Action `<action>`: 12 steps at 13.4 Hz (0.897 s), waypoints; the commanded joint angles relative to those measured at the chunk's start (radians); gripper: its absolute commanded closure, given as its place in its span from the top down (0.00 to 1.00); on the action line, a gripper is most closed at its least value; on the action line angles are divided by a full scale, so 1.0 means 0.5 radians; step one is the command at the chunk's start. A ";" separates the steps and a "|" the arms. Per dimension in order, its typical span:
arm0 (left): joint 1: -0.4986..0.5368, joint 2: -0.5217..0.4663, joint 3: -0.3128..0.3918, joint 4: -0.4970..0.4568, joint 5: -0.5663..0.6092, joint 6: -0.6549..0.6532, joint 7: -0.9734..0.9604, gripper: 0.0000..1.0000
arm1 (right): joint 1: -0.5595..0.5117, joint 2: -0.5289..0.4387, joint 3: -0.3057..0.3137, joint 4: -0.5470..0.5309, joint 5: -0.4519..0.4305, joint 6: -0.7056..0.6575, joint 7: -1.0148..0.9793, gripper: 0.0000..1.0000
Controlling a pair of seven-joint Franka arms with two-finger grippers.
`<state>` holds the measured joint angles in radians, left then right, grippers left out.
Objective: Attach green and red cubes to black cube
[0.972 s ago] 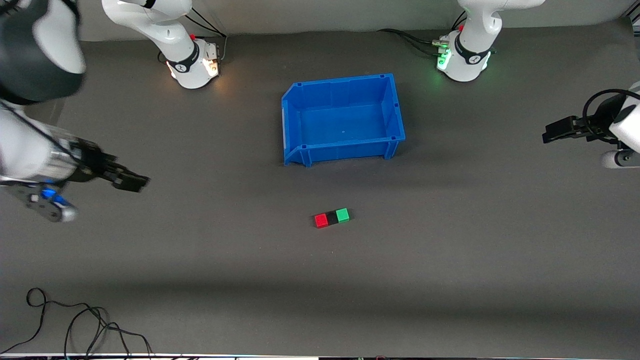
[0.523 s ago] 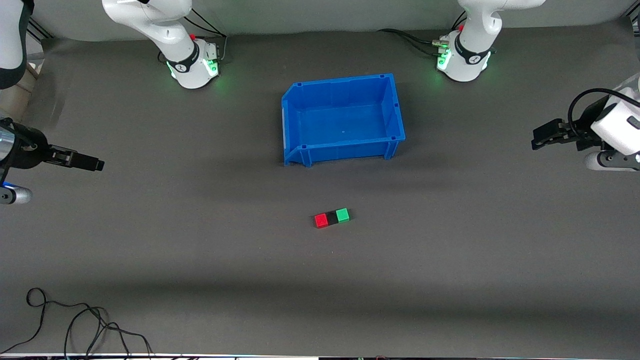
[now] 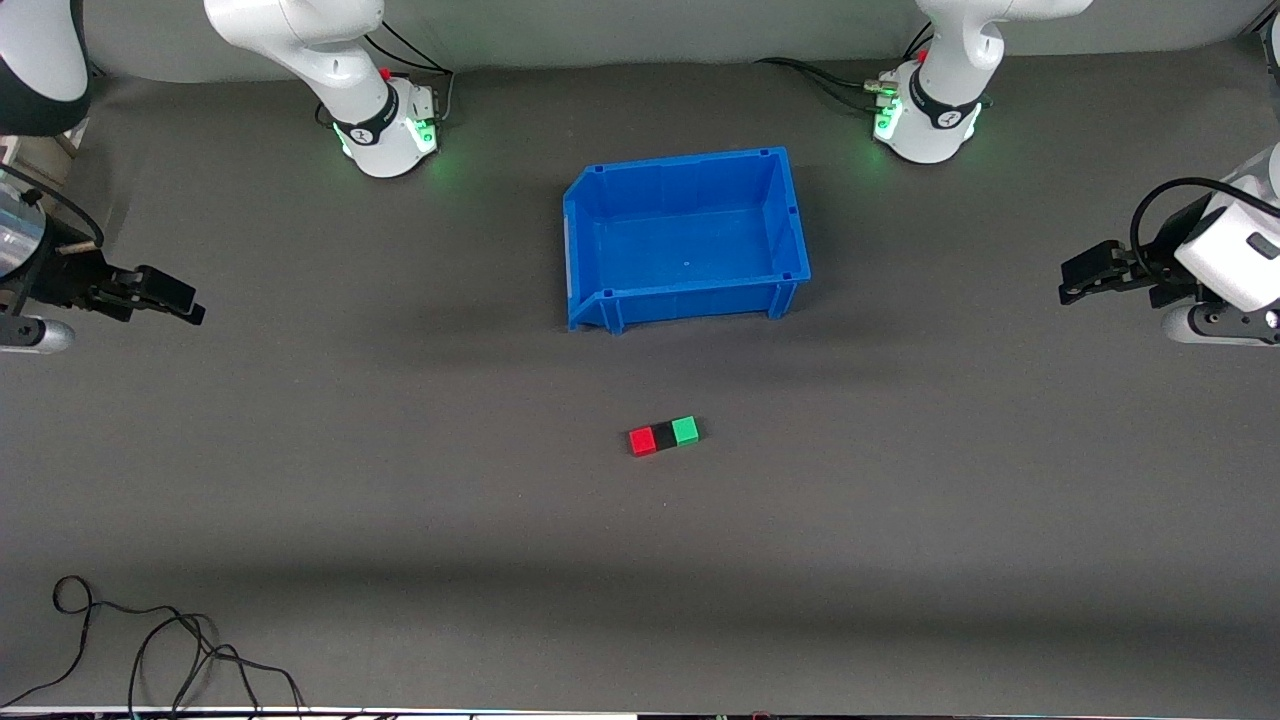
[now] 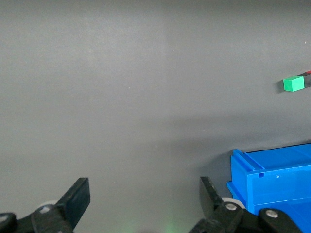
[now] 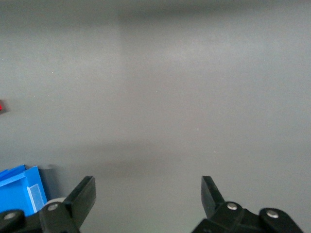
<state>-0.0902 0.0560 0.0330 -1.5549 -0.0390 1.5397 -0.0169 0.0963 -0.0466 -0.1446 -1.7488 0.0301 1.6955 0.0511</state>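
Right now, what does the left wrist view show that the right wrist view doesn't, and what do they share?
Only the left wrist view shows the small bright green cube, lying on the table apart from the bin. Both wrist views show a sliver of the small red cube at the edge. Both show the grey table, part of the blue plastic bin, and their own open gripper: left gripper, right gripper.

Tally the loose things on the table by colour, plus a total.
Red: 1, red cube
Black: 1, black cube, in the middle of the row
Green: 1, green cube
Blue: 1, blue bin, with nothing showing in it
Total: 4
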 commanded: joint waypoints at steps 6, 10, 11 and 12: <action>-0.041 -0.023 0.054 0.045 0.109 -0.060 0.031 1.00 | 0.007 0.237 -0.017 0.433 -0.045 -0.354 -0.041 0.96; -0.037 -0.020 0.054 -0.007 0.109 -0.011 0.031 1.00 | -0.011 0.231 -0.015 0.414 -0.045 -0.345 -0.041 0.96; -0.041 -0.020 0.054 -0.007 0.112 -0.011 0.031 1.00 | -0.106 0.231 0.028 0.414 -0.039 -0.347 -0.041 0.96; -0.041 -0.020 0.054 -0.007 0.115 -0.017 0.046 1.00 | -0.171 0.222 0.104 0.414 -0.039 -0.348 -0.041 0.96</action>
<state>-0.0914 0.0554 0.0475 -1.5489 -0.0032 1.5284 -0.0147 0.0747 0.0594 -0.1423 -1.5676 0.0229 1.5447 0.0509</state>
